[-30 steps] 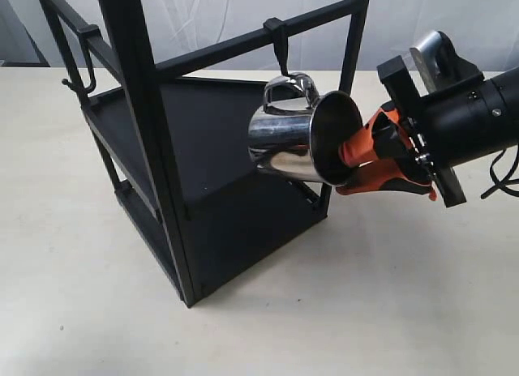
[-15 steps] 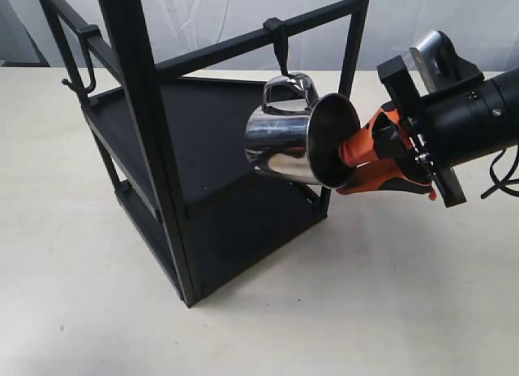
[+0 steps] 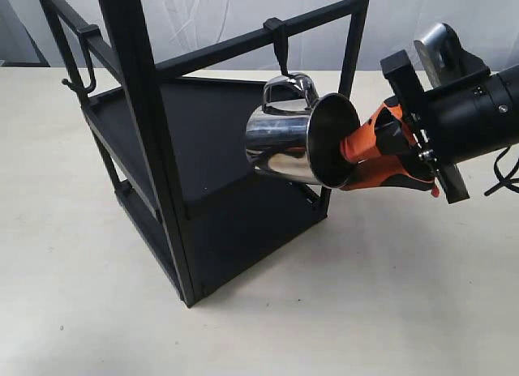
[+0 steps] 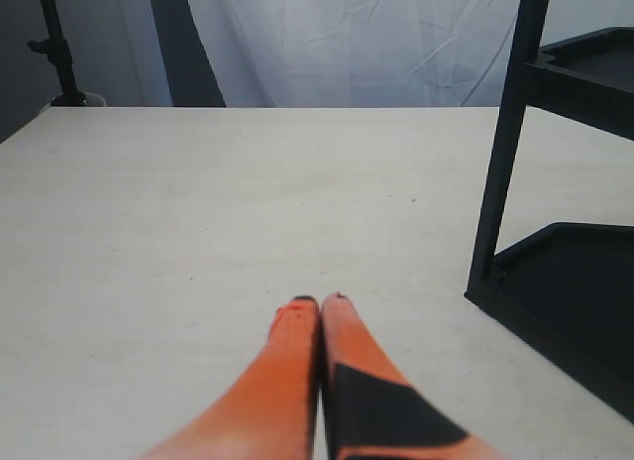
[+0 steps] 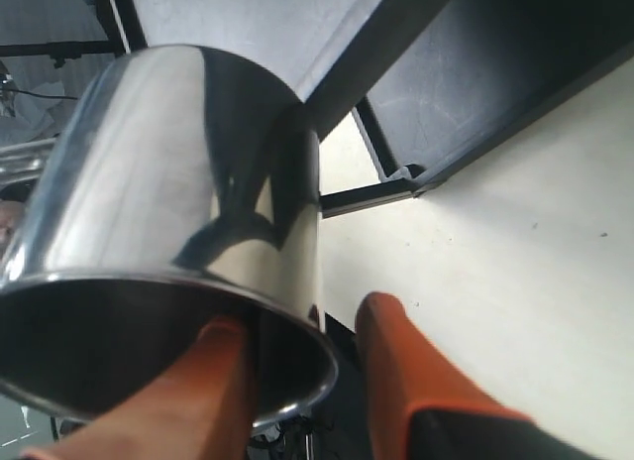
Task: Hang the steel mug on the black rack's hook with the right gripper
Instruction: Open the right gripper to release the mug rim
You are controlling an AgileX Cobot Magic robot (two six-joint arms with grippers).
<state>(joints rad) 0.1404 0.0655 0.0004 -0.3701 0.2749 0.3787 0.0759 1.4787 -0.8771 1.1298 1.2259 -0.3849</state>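
Orange jaws of the right gripper (image 3: pixel 350 161) stand part open around the steel mug (image 3: pixel 296 141) wall, one finger inside the rim. Mug tipped sideways, handle apparently looped on the hook (image 3: pixel 278 42) of the black rack (image 3: pixel 138 108). Left gripper (image 4: pixel 319 303) jaws pressed together above bare bench (image 3: pixel 389 287).

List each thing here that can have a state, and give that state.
Mug: tipped on its side, handle looped over the hook, rim loose between the right pincer's fingers.
Right pincer: part open, around the mug's rim.
Left pincer: shut, empty, over the table.
Rack: upright.
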